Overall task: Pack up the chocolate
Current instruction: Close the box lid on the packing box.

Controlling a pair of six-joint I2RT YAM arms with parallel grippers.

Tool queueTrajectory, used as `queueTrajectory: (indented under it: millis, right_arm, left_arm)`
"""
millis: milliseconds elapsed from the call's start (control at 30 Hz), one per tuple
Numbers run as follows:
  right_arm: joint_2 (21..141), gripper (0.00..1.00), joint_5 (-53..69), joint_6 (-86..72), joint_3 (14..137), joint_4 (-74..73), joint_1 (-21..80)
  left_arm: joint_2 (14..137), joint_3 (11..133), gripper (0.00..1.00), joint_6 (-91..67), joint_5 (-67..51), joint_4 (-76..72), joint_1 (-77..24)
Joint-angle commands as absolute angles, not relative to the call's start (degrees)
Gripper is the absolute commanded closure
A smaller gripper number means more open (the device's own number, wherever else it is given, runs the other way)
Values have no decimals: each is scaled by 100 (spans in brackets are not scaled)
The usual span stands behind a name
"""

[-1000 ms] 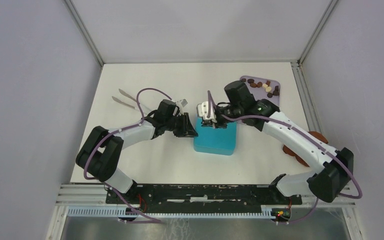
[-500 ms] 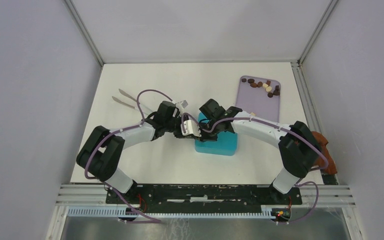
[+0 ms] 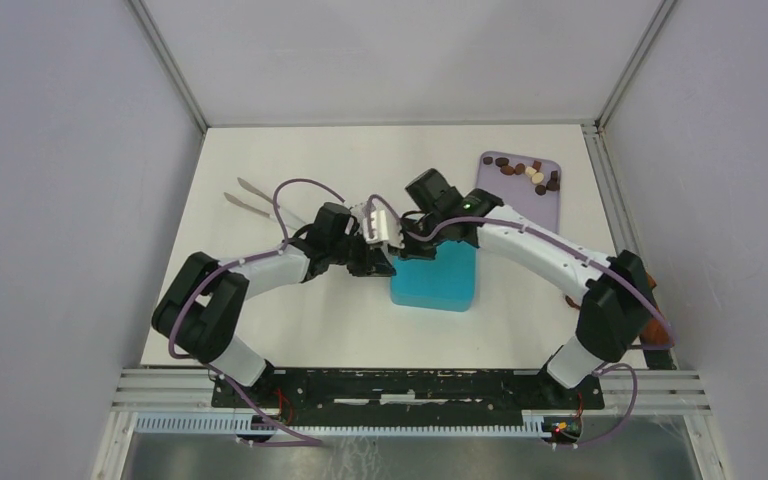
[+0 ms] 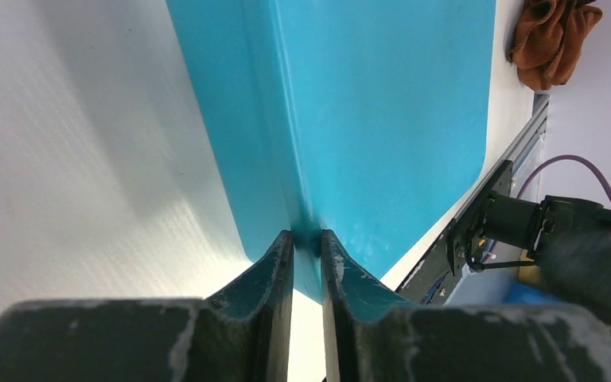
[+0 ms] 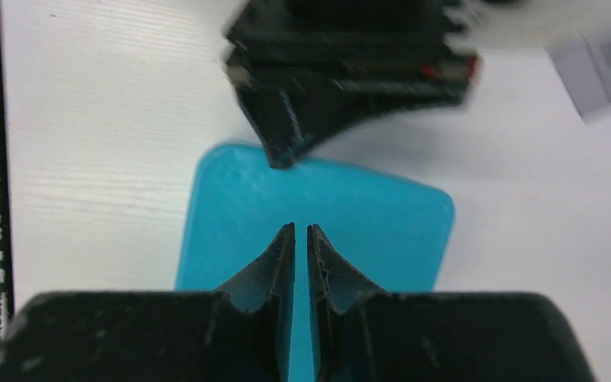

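Note:
The chocolate (image 3: 528, 172) lies as several small brown and cream pieces at the far end of a lilac tray (image 3: 520, 205). A teal box (image 3: 445, 285) sits closed at mid table. My left gripper (image 3: 384, 264) is at the box's left side. In the left wrist view its fingers (image 4: 280, 255) pinch a raised edge of the teal box (image 4: 382, 119), and my left gripper (image 4: 307, 236) is shut on it. My right gripper (image 5: 301, 228) hovers shut and empty over the lid of the teal box (image 5: 366, 215), with the left gripper's black tip (image 5: 286, 155) just beyond.
Metal tongs (image 3: 248, 199) lie on the white table at far left. A reddish-brown cloth (image 4: 553, 40) is bunched at the right, past the box. The right arm (image 3: 540, 250) arches over the box's right side. Grey walls close in the table.
The right gripper came down lower over the box, its elbow folding in. The left gripper's fingers narrowed onto the box edge.

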State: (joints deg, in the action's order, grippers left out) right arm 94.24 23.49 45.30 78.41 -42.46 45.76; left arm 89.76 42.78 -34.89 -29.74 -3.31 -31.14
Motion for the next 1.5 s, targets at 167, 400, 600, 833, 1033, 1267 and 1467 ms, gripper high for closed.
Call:
queueTrajectory:
  millis: [167, 400, 600, 833, 1033, 1267, 1467]
  right_arm:
    - [6967, 75, 2377, 3984, 5311, -2902, 2030]
    - [6357, 76, 1694, 2145, 3315, -887, 1595]
    - [7437, 83, 1898, 1373, 3722, -897, 1511]
    - [8586, 85, 3457, 1000, 4601, -947, 1512]
    - [9488, 82, 4496, 1310, 5721, -1683, 1515]
    - [8407, 75, 3579, 2569, 5794, -2461, 1306]
    - [6474, 53, 2952, 3917, 5845, -2835, 1132]
  left_arm:
    - [7571, 4232, 57, -3164, -2193, 105, -3147]
    - [6810, 3956, 74, -2957, -830, 1140, -3120]
    - [7650, 3695, 86, -3040, -1410, 876, -3120]
    - [8374, 4183, 86, -3195, -2134, 554, -3516]
    - [8623, 4156, 85, -3484, -2402, 25, -3921]
    - [7497, 3858, 85, -3337, -1336, 890, -3990]
    - [4948, 4253, 66, -2793, -81, 1978, -3982]
